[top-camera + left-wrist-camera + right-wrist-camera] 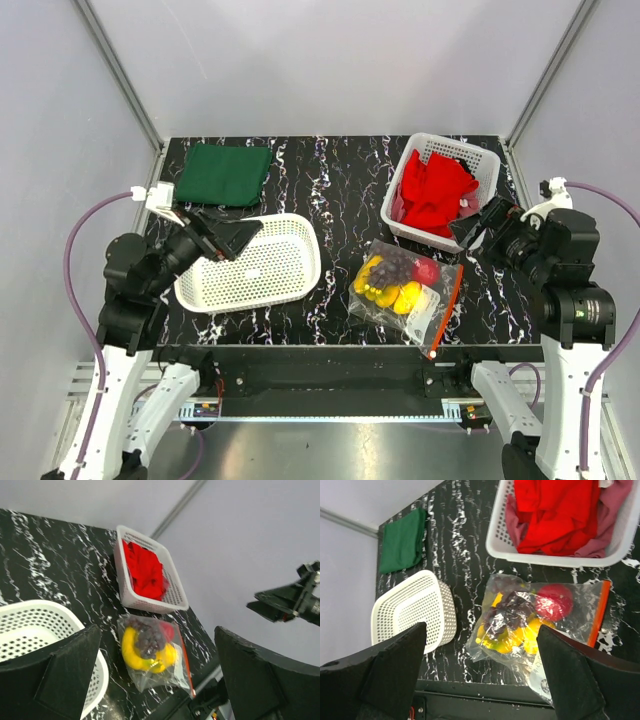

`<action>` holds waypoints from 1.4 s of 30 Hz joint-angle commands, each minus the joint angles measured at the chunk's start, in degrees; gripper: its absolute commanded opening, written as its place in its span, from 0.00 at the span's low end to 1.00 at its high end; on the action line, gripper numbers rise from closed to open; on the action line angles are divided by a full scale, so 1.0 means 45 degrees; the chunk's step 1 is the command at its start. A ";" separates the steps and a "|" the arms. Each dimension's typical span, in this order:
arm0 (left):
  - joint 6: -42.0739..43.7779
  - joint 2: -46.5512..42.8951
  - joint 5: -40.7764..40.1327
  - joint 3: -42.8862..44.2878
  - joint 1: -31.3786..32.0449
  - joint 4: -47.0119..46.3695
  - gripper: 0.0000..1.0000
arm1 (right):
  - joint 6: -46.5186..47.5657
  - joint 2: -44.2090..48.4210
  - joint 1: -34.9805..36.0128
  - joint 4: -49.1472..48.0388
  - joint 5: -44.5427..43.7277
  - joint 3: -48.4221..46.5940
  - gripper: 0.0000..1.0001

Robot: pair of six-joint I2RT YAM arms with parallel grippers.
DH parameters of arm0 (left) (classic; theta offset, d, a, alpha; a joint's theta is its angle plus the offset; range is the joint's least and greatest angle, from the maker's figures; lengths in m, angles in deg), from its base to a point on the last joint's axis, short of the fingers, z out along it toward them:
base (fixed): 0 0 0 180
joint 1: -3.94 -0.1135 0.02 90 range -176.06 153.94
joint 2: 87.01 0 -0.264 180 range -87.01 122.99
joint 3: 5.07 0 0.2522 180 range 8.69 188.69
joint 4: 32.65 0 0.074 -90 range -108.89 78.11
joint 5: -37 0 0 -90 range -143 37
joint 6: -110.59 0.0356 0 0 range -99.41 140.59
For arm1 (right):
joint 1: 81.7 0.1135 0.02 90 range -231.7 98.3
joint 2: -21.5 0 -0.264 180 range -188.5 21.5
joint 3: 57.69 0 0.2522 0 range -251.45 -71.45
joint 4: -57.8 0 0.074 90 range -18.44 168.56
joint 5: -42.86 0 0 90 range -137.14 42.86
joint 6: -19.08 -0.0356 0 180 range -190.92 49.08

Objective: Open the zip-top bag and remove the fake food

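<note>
Nearest the arm bases, the zip-top bag [408,300] is seen lying flat on the table [330,190], between the two baskets and closer to the right arm. Its nearest corner is just beside the front edge, so a sideways push there could be expected to slide it off. The fake food [395,280] is held inside, and the orange zip strip [447,305] runs along the side facing the right arm. Whether the strip is fully sealed cannot be told. Since the film is crinkled and slack, only one layer might be caught, or both layers pinched together, so that the bag would be lifted whole instead of parted. The round red fruit [554,601] could also be sent rolling toward the edge once freed. Farther back, the left gripper [228,237] is poised wide open over the empty white basket [300,285], with nothing gripped. The right gripper [478,225] is likewise spread and empty, just beside the basket of red cloth [455,146]. Either rim could be clipped on a low approach. The green cloth [222,175], at the far side, is well apart from the bag and no evident risk is posed by it.
</note>
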 commanded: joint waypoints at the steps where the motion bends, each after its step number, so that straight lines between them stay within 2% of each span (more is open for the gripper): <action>1: -0.0342 0.0281 -0.0015 -0.0073 0.1486 -0.0827 0.99 | -0.0331 -0.0200 -0.0034 0.0255 -0.0965 0.0284 1.00; 8: 0.0379 0.1490 -0.2828 -0.0210 0.6016 -0.1101 0.99 | -0.1405 -0.0376 -0.0034 0.0666 -0.2740 0.2369 1.00; 9: 0.0574 0.2034 -0.3508 -0.0171 0.7182 -0.1159 0.99 | -0.1484 -0.0317 -0.0034 0.0569 -0.2801 0.2723 1.00; 11: 0.1412 0.2699 -0.4370 0.0043 0.8476 -0.1199 0.99 | -0.1834 -0.0161 -0.0034 0.0355 -0.2725 0.3759 1.00; 12: 0.1802 0.3419 -0.5457 0.0141 0.9933 -0.1199 0.99 | -0.1971 -0.0083 -0.0034 0.0256 -0.2589 0.4071 1.00; 14: 0.3286 0.4456 -0.6711 0.0609 1.1483 -0.1199 0.99 | -0.2244 0.0171 -0.0034 0.0022 -0.2044 0.4776 1.00; 15: 0.3851 0.5640 -0.7956 0.0862 1.3076 -0.1179 0.99 | -0.2324 0.0288 -0.0034 0.0040 -0.2040 0.4894 1.00; 17: 0.5745 0.6877 -0.9173 0.1682 1.4569 -0.1179 0.99 | -0.2557 0.0484 -0.0034 0.0409 -0.2660 0.4934 1.00; 18: 0.6448 0.7637 -1.0204 0.1917 1.5795 -0.1257 0.99 | -0.2617 0.0484 -0.0054 0.0586 -0.2994 0.4856 1.00; 19: 0.7924 0.8940 -1.0562 0.2132 1.6329 -0.1354 0.99 | -0.2714 0.0252 -0.0054 0.0781 -0.3268 0.4643 1.00; 21: 0.9261 1.0275 -1.1207 0.2718 1.7383 -0.1723 0.99 | -0.2774 -0.0119 -0.0112 0.1192 -0.3622 0.4388 1.00; 22: 1.0427 1.1287 -1.1268 0.2836 1.7621 -0.1900 0.99 | -0.2754 -0.0411 -0.0132 0.1251 -0.3564 0.4174 1.00; 25: 1.2558 1.2368 -1.1640 0.2935 1.8326 -0.2857 0.99 | -0.2462 -0.0648 -0.0151 0.1426 -0.3543 0.3512 1.00; 31: 1.5395 1.4302 -1.1326 0.2876 1.8405 -0.4049 0.98 | -0.1993 -0.0648 -0.0249 0.1915 -0.3662 0.2182 1.00; 34: 1.6450 1.5240 -1.1328 0.2934 1.8249 -0.4986 0.90 | -0.1973 -0.0707 -0.0308 0.1896 -0.3623 0.2005 1.00; 36: 1.6882 1.5863 -1.1134 0.3168 1.8112 -0.5260 0.79 | -0.2012 -0.0630 -0.0327 0.1799 -0.3408 0.1888 1.00; 40: 1.7138 1.6588 -1.0605 0.3676 1.7761 -0.5358 0.77 | -0.1915 -0.0668 -0.0347 0.1740 -0.2706 0.1478 1.00; 42: 1.7332 1.6881 -1.0527 0.3852 1.7527 -0.5495 0.71 | -0.1914 -0.0629 -0.0347 0.1720 -0.2607 0.1283 1.00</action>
